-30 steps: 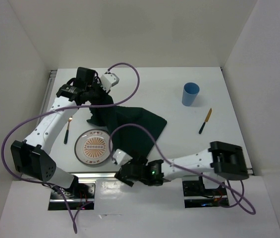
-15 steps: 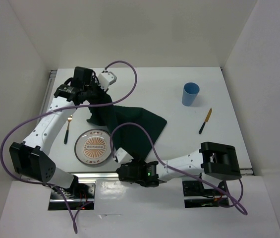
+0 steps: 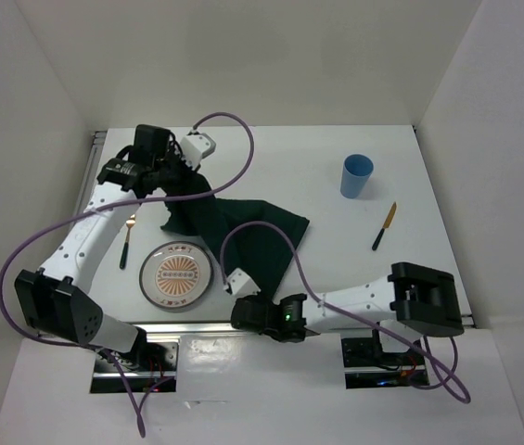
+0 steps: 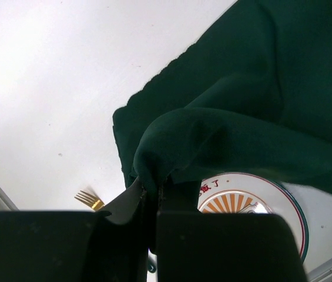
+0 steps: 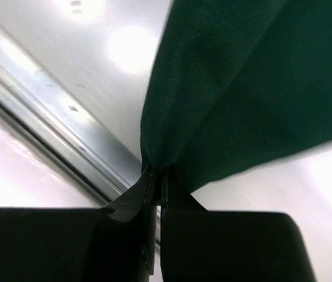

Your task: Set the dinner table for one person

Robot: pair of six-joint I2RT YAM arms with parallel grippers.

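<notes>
A dark green cloth (image 3: 243,227) lies crumpled on the white dinner table (image 3: 280,158). My left gripper (image 3: 182,181) is shut on the cloth's far left corner (image 4: 171,135) and holds it lifted, jaws pinched tight in the left wrist view (image 4: 153,191). My right gripper (image 3: 250,302) is shut on the cloth's near corner (image 5: 171,129) at the table's front edge, the fabric squeezed between its fingertips (image 5: 157,171). A patterned plate (image 3: 176,275) sits beside the cloth at the near left.
A gold fork with a black handle (image 3: 128,239) lies left of the plate, its tines showing (image 4: 88,198). A blue cup (image 3: 356,175) and a knife (image 3: 384,226) stand at the right. An aluminium rail (image 5: 54,117) runs along the front edge beside my right gripper.
My right gripper has closed from wide open onto the cloth's near corner after shifting slightly right along the front edge. My left gripper has barely moved, still gripping the cloth.
</notes>
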